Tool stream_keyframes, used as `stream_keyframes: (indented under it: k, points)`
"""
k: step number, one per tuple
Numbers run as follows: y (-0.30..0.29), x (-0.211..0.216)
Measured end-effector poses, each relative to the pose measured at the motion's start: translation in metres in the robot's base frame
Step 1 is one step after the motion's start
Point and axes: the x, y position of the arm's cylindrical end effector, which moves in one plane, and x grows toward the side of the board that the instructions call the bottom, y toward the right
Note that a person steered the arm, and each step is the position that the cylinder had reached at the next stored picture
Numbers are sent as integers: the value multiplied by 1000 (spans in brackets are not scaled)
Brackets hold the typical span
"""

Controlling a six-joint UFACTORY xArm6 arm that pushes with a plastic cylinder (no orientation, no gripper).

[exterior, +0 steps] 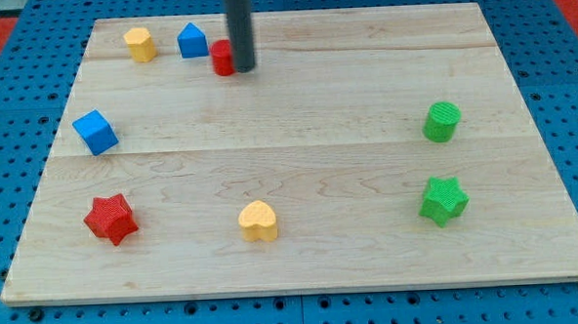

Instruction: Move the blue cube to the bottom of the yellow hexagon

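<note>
**pushbot_fan:** ok so where's my tip (pixel 243 69) sitting right now? Looks like it's up near the view's top, touching or just beside the small red block (pixel 224 58), on that block's right. And before anyone asks about fingers: there aren't any, it's a bare rod, nothing to spread or pinch, and it isn't pressed against the block it needs.

**woodboard_dave:** yep. The thing that matters: the blue cube (pixel 95 131) is well apart from the tip, down and toward the view's left, close to the board's (pixel 300 181) left edge. The yellow hexagon (pixel 140 43) is at the upper left, above the cube and a bit to its right, with a second blue block (pixel 193 40), kind of house-shaped, just beside it.

**pushbot_fan:** which way is the cube pointing though?

**woodboard_dave:** it's turned, so a corner faces the view's bottom rather than a flat side. No real long axis, it's a cube. My guess is the tip has to swing round to the cube's lower left, then shove up and slightly right so it stops under the hexagon. Pushing on a corner could spin it off line, so I'd aim for a flat face.
</note>
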Motion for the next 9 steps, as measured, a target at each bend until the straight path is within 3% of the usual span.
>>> stream_keyframes:
  k: [2, 3, 4, 5, 6, 7, 8, 9]
  points:
    - [-14, -23]
    - [47, -4]
    - [69, 66]
    - [-9, 147]
    - [-116, 152]
    - [-176, 181]
    - [-191, 167]
    - [-128, 150]
